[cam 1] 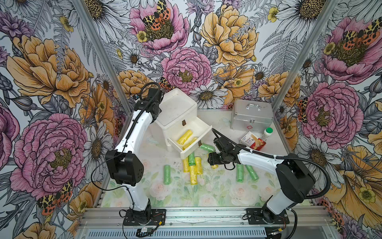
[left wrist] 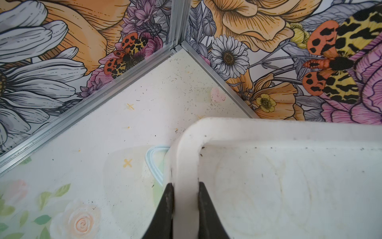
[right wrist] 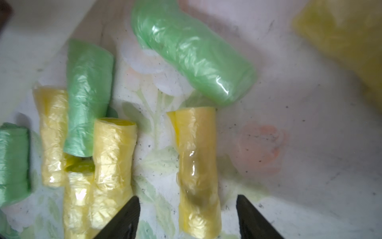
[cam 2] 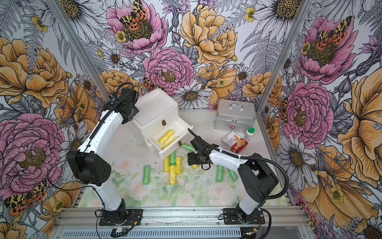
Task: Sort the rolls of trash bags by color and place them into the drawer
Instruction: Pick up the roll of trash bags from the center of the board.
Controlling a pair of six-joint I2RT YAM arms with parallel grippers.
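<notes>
The drawer chest [cam 1: 177, 107] is white and stands at the back left; its drawer [cam 1: 194, 152] is pulled out and holds yellow rolls [cam 1: 184, 136]. My left gripper [left wrist: 186, 198] is shut on the chest's top rim [left wrist: 186, 165]. Yellow and green rolls lie on the table in front of the drawer, in a cluster [cam 1: 193, 168]. My right gripper [right wrist: 187, 201] hangs open just over one yellow roll [right wrist: 197, 171], a finger on each side with gaps. In a top view this gripper [cam 1: 213, 160] covers most of that roll. No purple roll shows.
More green rolls lie apart: one on the left [cam 1: 167, 174], one by the drawer's corner [cam 1: 206, 147], two under the right forearm [cam 1: 239, 172]. A silver case [cam 1: 251, 115], a bandage box [cam 1: 253, 141] and a green-capped bottle [cam 1: 267, 134] stand at the back right.
</notes>
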